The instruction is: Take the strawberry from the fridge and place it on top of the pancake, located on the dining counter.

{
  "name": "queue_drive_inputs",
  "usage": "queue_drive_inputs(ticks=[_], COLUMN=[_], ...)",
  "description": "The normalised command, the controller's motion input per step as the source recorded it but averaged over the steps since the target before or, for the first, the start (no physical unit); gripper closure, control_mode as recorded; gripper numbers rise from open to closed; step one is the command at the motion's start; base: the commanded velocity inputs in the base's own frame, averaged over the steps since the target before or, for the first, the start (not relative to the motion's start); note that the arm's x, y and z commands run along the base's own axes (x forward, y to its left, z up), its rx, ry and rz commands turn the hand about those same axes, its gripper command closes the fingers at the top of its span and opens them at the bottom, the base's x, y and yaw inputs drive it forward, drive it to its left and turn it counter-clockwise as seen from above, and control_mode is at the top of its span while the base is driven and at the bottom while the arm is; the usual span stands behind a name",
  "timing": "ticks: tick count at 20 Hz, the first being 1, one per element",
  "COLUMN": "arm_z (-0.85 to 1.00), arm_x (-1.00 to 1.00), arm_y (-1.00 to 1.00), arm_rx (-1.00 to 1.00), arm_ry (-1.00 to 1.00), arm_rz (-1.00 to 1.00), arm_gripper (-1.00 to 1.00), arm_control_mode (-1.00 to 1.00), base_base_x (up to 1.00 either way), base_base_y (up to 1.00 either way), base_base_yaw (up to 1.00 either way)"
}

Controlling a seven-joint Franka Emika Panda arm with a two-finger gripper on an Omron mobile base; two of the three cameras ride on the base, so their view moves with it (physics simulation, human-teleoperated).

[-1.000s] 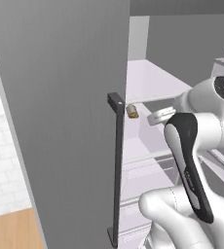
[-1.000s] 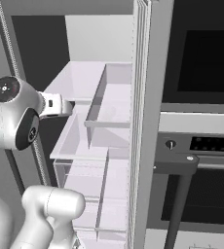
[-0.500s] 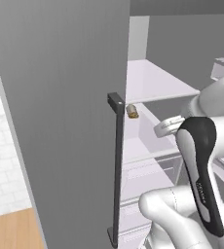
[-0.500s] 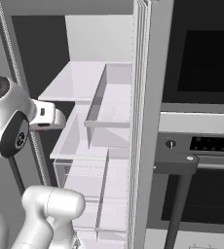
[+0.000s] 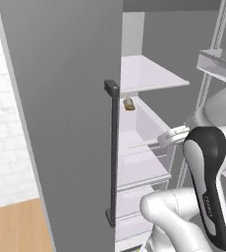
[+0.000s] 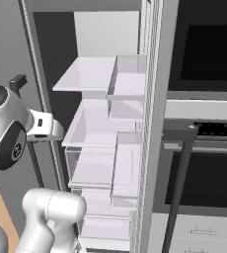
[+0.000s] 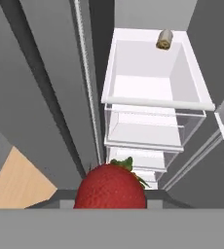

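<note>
Strawberry [image 7: 111,187], round, glossy, red-dimpled

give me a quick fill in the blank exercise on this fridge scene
1. The small dark red strawberry sits at the bottom of the hand view, close to the ____.
2. The tall matte grey fridge stands with its door ____.
3. The small tan-brown cylinder lies at the back of a white ____.

Missing words: camera; open; shelf tray
</note>
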Motion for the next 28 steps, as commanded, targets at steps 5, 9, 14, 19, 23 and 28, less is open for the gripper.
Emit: queue_drive_inputs(ticks=[5, 9, 14, 19, 23, 28], arm_z=[0.00, 0.00, 0.00, 0.00, 0.00, 0.00], arm_x=[0.00, 0.00, 0.00, 0.00, 0.00, 0.00], arm_y=[0.00, 0.00, 0.00, 0.00, 0.00, 0.00], arm_rx=[0.00, 0.00, 0.00, 0.00, 0.00, 0.00], arm_ry=[0.00, 0.00, 0.00, 0.00, 0.00, 0.00], arm_rz=[0.00, 0.00, 0.00, 0.00, 0.00, 0.00], arm_gripper=[1.00, 1.00, 1.00, 1.00, 1.00, 1.00], arm_control_mode=[1.00, 1.00, 1.00, 1.00, 1.00, 1.00], base_base_x=[-1.00, -1.00, -1.00, -0.99, -0.78, -0.61], base_base_y=[0.30, 0.19, 0.00, 0.00, 0.00, -0.02], base_base_yaw=[-0.10, -0.13, -0.37, -0.64, -0.77, -0.80])
